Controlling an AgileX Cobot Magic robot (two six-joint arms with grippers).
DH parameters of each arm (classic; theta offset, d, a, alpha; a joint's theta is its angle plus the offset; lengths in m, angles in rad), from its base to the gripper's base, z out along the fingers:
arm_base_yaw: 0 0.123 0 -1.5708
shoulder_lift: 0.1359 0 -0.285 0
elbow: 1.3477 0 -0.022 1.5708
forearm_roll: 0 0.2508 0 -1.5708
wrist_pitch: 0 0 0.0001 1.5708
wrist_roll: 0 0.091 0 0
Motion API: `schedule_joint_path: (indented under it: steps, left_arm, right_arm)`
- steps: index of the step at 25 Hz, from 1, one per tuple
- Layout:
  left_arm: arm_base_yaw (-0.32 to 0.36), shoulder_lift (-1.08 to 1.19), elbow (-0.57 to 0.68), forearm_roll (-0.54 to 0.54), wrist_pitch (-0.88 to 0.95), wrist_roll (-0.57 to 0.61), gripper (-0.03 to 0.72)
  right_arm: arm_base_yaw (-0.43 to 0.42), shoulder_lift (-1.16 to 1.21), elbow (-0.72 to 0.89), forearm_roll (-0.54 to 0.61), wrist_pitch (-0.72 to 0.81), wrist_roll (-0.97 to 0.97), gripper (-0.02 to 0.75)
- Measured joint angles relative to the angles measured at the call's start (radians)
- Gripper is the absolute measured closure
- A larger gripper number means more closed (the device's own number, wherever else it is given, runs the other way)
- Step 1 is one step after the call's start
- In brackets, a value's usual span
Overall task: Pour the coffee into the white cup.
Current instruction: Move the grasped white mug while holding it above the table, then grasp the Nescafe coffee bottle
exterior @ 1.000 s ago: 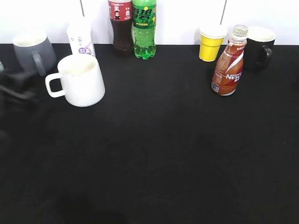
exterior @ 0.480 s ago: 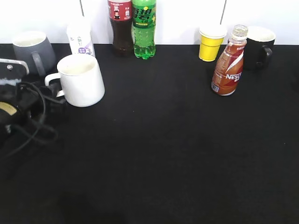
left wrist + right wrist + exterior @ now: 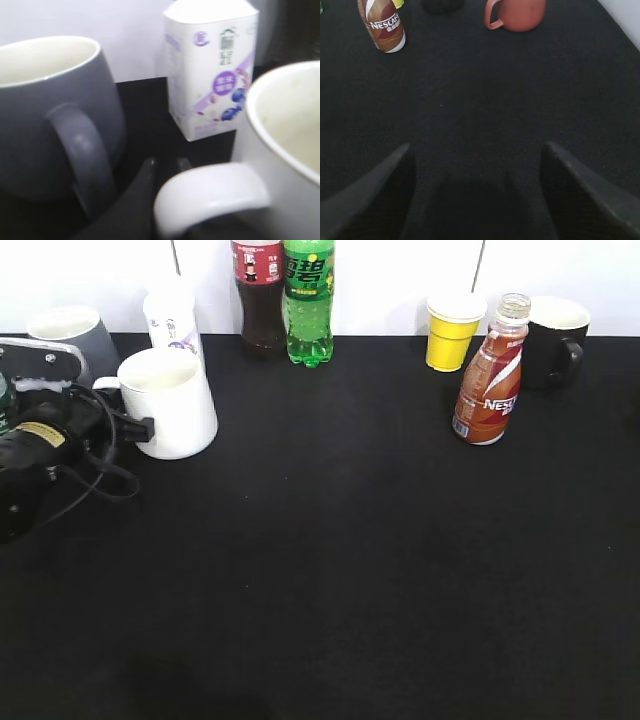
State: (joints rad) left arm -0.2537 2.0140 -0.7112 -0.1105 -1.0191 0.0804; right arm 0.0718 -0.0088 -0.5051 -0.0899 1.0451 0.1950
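A matte black cloth with a fine weave is seen covering the table [image 3: 350, 570], its near half bare in the exterior view. In the right wrist view the right gripper [image 3: 475, 195] is shown well above this cloth, its two dark wedge-shaped jaws spread wide with nothing between them.

At the left edge of the exterior view the left gripper [image 3: 135, 428] is set against the looped handle of the white cup [image 3: 170, 402], a glossy ceramic mug with a slightly tapered wall and a cream interior. In the left wrist view a dark finger [image 3: 142, 192] is seen just beside the thick white handle; the jaws are pinching it. Black cables are looped over the arm.

Farther right, the coffee bottle [image 3: 489, 375] stands upright and well apart from the cup: a waisted brown plastic bottle with an orange-and-white wrap.

Along the back wall are found a smooth grey mug [image 3: 68, 335], a white rectangular milk carton [image 3: 171, 315], a dark cola bottle [image 3: 259, 298], a green soda bottle [image 3: 308, 302], a yellow paper cup [image 3: 452, 332] and a black mug [image 3: 555, 338]. A rounded terracotta mug [image 3: 516, 13] appears only in the right wrist view.
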Motion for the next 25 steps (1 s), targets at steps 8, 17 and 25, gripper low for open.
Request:
schedule_joint_path:
  steps: [8,17,25]
  left_arm:
    - [0.001,-0.198,0.097,0.617,0.033,-0.336,0.629]
    - [0.001,-0.203,0.097,0.774,-0.054,-0.375,0.629]
    - [0.001,-0.206,0.097,0.774,-0.059,-0.375,0.630]
  right_arm:
    - [0.000,0.000,0.000,0.000,0.000,0.000,0.152]
    - [0.000,0.024,-0.012,0.005,-0.025,-0.004,0.152]
    - [0.000,0.614,-0.022,0.014,-1.007,-0.081,0.152]
